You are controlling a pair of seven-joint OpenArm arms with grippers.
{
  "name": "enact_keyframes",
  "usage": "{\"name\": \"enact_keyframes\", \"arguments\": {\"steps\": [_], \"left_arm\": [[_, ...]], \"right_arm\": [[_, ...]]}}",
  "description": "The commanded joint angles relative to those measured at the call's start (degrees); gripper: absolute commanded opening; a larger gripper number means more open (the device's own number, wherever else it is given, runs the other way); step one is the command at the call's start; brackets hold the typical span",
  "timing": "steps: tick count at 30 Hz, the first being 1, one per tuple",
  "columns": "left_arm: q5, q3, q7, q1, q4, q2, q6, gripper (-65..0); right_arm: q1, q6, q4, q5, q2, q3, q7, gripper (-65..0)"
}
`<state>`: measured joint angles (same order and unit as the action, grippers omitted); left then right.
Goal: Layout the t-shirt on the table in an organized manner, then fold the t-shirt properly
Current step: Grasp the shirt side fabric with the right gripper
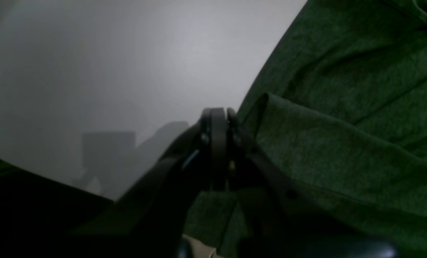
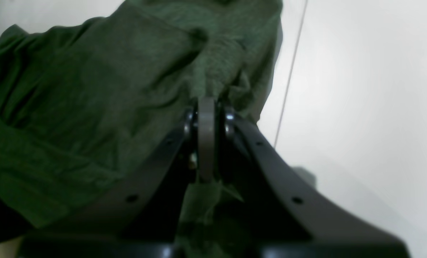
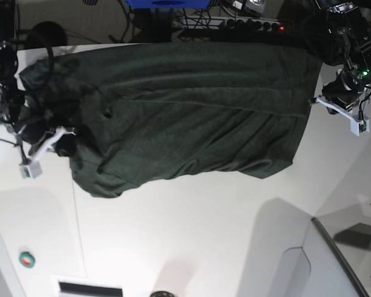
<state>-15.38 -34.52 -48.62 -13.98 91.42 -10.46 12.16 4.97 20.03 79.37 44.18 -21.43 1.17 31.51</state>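
Note:
The dark green t-shirt [image 3: 185, 111] lies spread and wrinkled across the far part of the white table [image 3: 191, 229], with long creases running from arm to arm. My left gripper [image 3: 314, 100] sits at the shirt's right edge. In the left wrist view the left gripper [image 1: 217, 113] is shut, with t-shirt [image 1: 342, 125] cloth beside and between its fingers. My right gripper [image 3: 65, 137] is at the bunched left end. In the right wrist view the right gripper [image 2: 207, 102] is shut on a gathered piece of the t-shirt [image 2: 91, 100].
A thin dark seam [image 2: 288, 82] crosses the table [image 2: 360, 71]. A small round button [image 3: 26, 260] and a dark slot [image 3: 89, 289] sit near the front left. A grey panel [image 3: 334, 260] stands at the front right. Cables and a power strip [image 3: 235, 23] lie behind the table.

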Motion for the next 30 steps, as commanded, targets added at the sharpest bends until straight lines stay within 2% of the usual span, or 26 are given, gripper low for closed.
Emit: {"name": "enact_keyframes", "arguments": {"steps": [1,6,13,23,25,28,30], "left_arm": [[-0.1,-0.2,1.0,0.3,1.0,-0.8,0.0,-65.0],[-0.1,-0.2,1.0,0.3,0.9,-0.8,0.0,-65.0],[-0.1,-0.2,1.0,0.5,0.9,-0.8,0.0,-65.0],[-0.1,-0.2,1.0,0.7,0.8,-0.8,0.0,-65.0],[-0.1,-0.2,1.0,0.7,0.8,-0.7,0.0,-65.0],[-0.1,-0.1,1.0,0.7,0.8,-0.6,0.0,-65.0],[-0.1,1.2,1.0,0.6,0.8,-0.6,0.0,-65.0]], "right_arm": [[0.9,0.6,2.4,0.6,-1.1,2.1,-1.0,-65.0],[6.6,0.6,8.8,0.6,-1.1,5.7,-1.0,-65.0],[10.0,0.7,11.0,0.6,0.0,5.5,3.2,-64.8],[16.7,0.6,15.4,0.6,1.1,5.5,3.4,-63.9],[16.8,0.2,14.6,0.6,1.1,5.5,4.9,-58.8],[16.0,0.2,14.6,0.6,2.1,5.9,10.6,-43.7],[15.3,0.2,16.6,0.6,2.2,6.9,10.9,-40.1]]}}
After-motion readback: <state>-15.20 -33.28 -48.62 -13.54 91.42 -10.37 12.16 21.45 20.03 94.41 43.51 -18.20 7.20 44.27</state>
